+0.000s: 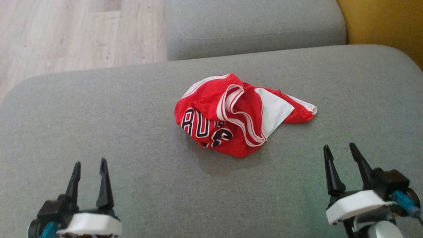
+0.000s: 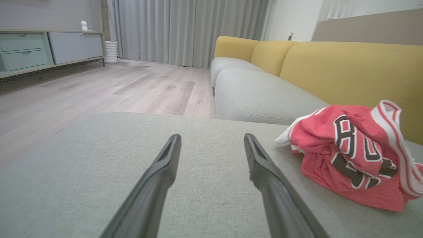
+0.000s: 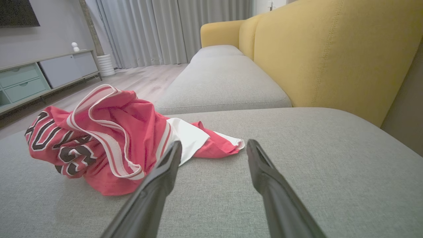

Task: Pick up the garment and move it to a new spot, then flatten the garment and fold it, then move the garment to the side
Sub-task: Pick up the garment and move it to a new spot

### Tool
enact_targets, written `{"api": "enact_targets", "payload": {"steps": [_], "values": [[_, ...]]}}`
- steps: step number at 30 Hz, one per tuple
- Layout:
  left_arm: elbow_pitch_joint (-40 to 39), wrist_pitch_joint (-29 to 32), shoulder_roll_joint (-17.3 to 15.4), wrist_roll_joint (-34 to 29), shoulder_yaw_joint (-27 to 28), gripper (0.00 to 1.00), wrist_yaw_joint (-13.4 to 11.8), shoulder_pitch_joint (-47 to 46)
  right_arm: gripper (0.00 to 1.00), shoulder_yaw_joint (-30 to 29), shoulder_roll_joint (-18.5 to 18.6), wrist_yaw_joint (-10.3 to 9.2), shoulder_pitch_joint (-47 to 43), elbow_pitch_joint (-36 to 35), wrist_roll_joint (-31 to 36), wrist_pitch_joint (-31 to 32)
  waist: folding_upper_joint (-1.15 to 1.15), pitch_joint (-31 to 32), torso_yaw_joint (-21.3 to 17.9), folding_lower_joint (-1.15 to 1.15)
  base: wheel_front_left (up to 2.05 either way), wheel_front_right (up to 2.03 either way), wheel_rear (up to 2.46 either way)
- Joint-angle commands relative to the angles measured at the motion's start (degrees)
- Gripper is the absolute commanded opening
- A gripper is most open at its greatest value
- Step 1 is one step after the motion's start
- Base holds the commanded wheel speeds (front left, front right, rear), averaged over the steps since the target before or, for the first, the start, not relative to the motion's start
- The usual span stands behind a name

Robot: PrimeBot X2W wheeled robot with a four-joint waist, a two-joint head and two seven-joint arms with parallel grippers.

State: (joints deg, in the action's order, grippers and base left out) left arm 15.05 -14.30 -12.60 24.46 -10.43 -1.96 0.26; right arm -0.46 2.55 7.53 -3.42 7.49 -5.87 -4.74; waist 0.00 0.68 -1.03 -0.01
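**Crumpled red jersey lies on the grey cushion, both claws spread and empty**

**Head view.** The garment, a red jersey with white trim and dark lettering, lies bunched in a heap near the middle of the grey seat cushion. A white panel and a red corner trail off toward the right. The left gripper sits at the lower left with its 2 dark fingers spread apart and nothing between them, well apart from the garment. The right gripper sits at the lower right, also spread and empty, closer to the heap but not touching it. A second grey cushion lies beyond, with wooden floor to its left and a yellow backrest at the upper right.

**Left wrist view.** The left gripper points across bare grey fabric, its fingers wide apart. The garment rests on the cushion to the right of the right-hand finger, clear of it, lettering facing the camera. Behind are the floor, grey curtains and a low cabinet.

**Right wrist view.** The right gripper is spread, holding nothing. The garment lies to the left; the left-hand finger overlaps the white panel in the picture, and I cannot tell whether it touches it. The yellow backrest rises on the right.
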Motion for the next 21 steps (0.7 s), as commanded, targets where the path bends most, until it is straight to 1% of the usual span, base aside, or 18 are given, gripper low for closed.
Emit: {"api": "enact_targets", "payload": {"steps": [1, 7, 13, 16, 19, 21], "values": [[-2.2, -0.7, -1.3, -0.5, 2.9, 1.00, 0.2, -1.5, 1.00, 0.9, 0.3, -0.04, 1.0, -2.5, 0.2, 0.2, 0.00, 0.5, 0.3, 0.01, 0.00, 0.00, 0.00], [-2.0, -0.7, -1.0, -1.1, 3.3, 1.00, 0.7, 0.0, 1.00, 1.3, 0.3, -0.04, 0.3, -3.0, -0.8, 0.4, 0.00, 0.6, -0.1, 0.01, 0.00, 0.00, 0.00], [-1.6, -0.7, -0.4, -2.0, 2.5, 1.00, 0.8, -0.4, 1.00, 1.9, 0.3, -0.04, 0.1, -3.0, -1.5, 0.1, 0.00, 0.3, -0.7, 0.01, 0.00, 0.00, 0.00], [-1.4, -0.6, -0.6, -2.5, 1.9, 1.00, 0.7, -1.2, 1.00, 1.9, 0.3, -0.04, 0.2, -2.8, -1.4, 0.2, 0.00, 0.0, -0.8, 0.01, 0.00, 0.00, 0.00], [-2.0, 1.1, -0.9, -3.2, 0.9, 1.00, 0.9, -3.8, 1.00, 1.7, 0.3, -0.04, 0.3, -3.0, -1.3, 0.2, 0.00, -0.6, -0.7, 0.01, 0.00, 0.00, 0.00], [-3.0, 4.1, -0.9, -4.0, -0.8, 1.00, 1.2, -7.0, 1.00, 1.5, 0.3, -0.04, 0.3, -3.3, -1.2, 0.4, 0.00, -1.3, -0.3, 0.01, 0.00, 0.00, 0.00]]}}
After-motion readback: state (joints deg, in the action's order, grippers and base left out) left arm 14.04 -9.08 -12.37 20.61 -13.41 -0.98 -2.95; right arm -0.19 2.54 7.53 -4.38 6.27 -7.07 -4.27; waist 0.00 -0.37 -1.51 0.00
